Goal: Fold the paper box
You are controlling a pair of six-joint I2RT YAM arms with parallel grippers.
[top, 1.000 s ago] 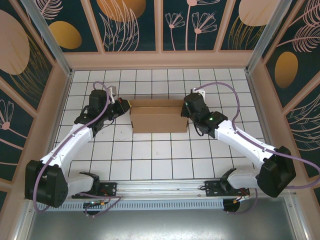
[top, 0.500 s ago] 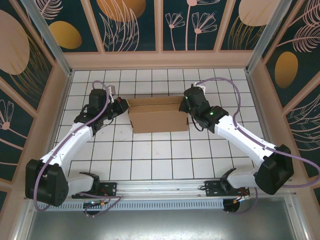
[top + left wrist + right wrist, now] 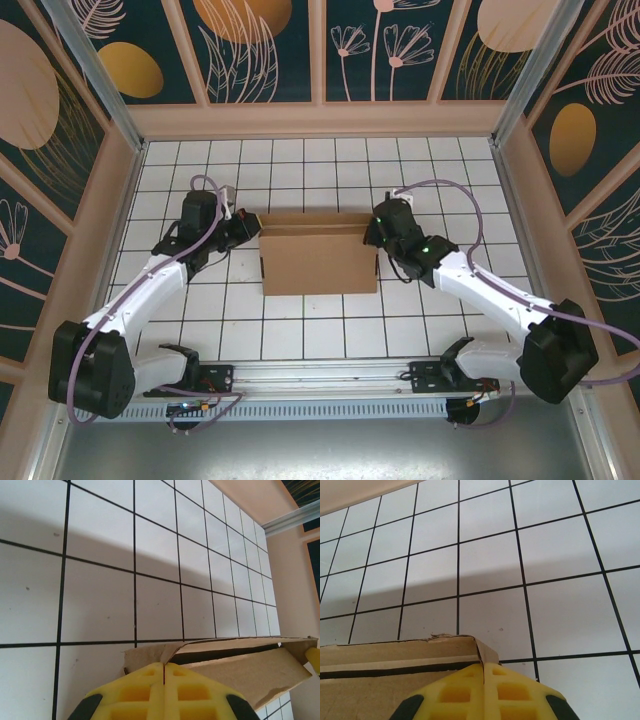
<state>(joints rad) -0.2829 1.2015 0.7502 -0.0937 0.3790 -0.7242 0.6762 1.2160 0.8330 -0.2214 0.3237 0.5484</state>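
Light, floppy box point(image 3: 318, 258), I reckon: work its 9/3 o'clock ends, where the closed left end effector point(image 3: 248, 230) and right end effector point(image 3: 375, 233) sit.

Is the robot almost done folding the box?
Nearly, it seems. The paper box already stands folded into a compact shape. Both shut, the left gripper and right gripper sit at its ends. A dark gap along one flap suggests final closing is left.

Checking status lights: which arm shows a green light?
The right arm: a green light glows near its wrist; the left arm shows none.
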